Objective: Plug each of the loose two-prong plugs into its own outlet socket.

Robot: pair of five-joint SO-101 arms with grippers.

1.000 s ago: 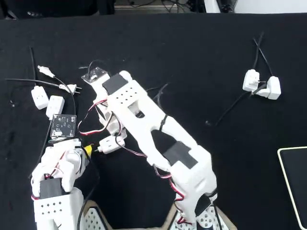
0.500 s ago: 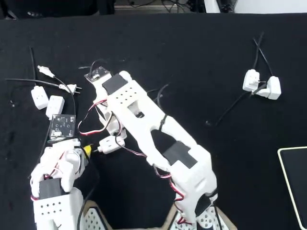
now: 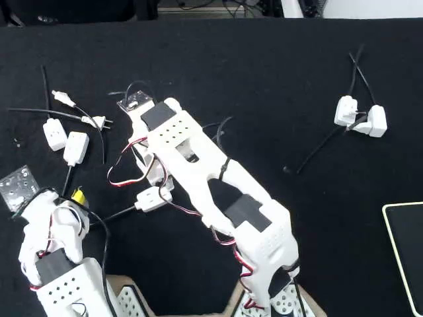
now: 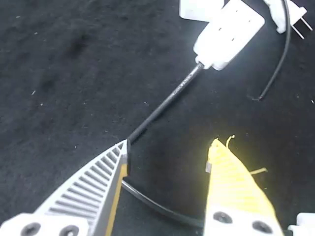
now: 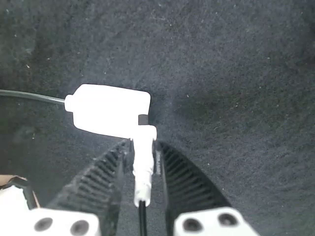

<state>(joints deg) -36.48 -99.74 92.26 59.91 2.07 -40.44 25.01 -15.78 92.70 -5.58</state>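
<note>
- The right wrist view shows what the arm covers in the high view: the right gripper, jaws narrow, pinching a white plug
- The plug's long axis runs along the jaws, its front end against a socket block lying crosswise
- The left gripper gapes wide and holds nothing; a black cable crosses between its jaws to a second socket at the left of the table

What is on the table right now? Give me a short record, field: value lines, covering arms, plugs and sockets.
left gripper: open, above a black cable
right gripper: shut on a plug that meets a socket
loose plugs: two, far left
free sockets: two, beside them
white cluster: far right, with cables
</note>
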